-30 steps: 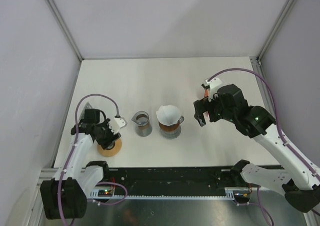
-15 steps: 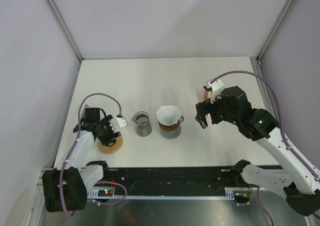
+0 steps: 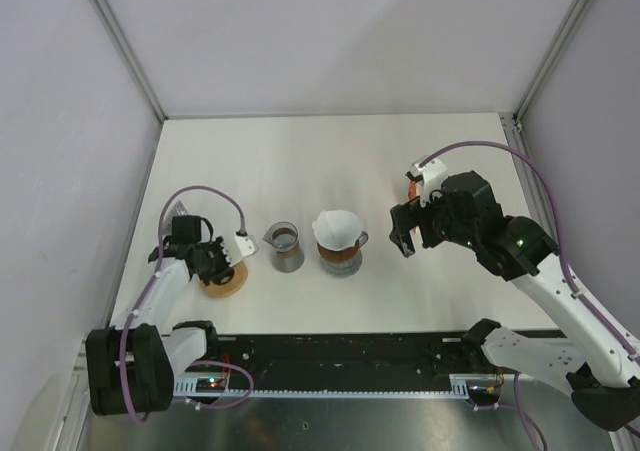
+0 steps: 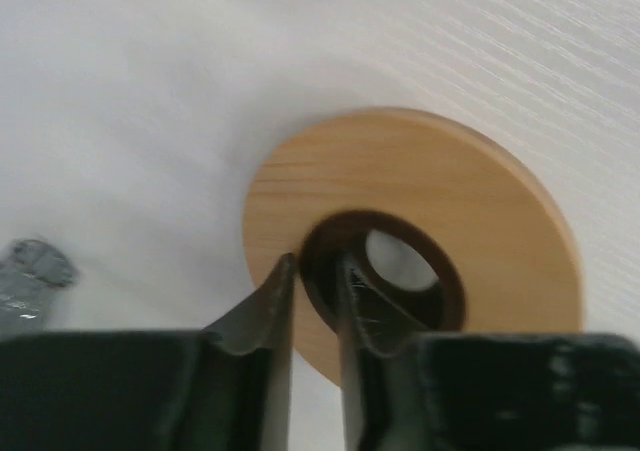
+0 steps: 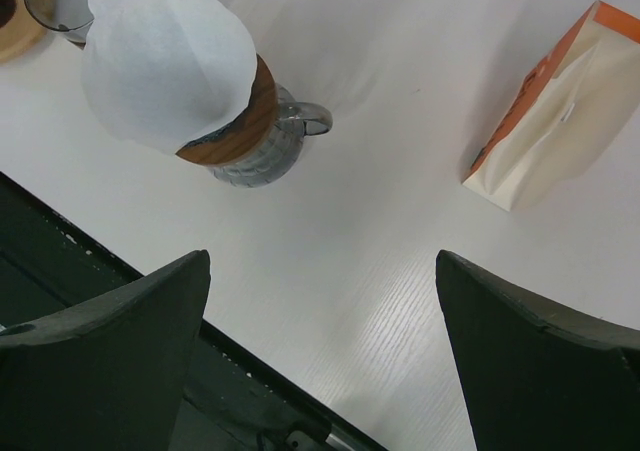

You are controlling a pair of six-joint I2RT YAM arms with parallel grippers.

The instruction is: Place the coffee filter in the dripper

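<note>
The white paper coffee filter sits on top of the glass dripper, which has a wooden collar and a handle. My right gripper hovers just right of it, wide open and holding nothing. At the table's left, my left gripper is down on a flat wooden ring. One finger rests on the ring's top face, the other reaches into its centre hole, and the jaws are closed on the inner rim.
A small glass beaker stands between the wooden ring and the dripper. An orange-and-cream paper bag lies right of the dripper, mostly hidden under my right arm in the top view. A grey object lies left of the ring.
My left gripper's jaws have closed from open onto the wooden ring's inner rim. The right gripper drifted slightly right and stays open.
</note>
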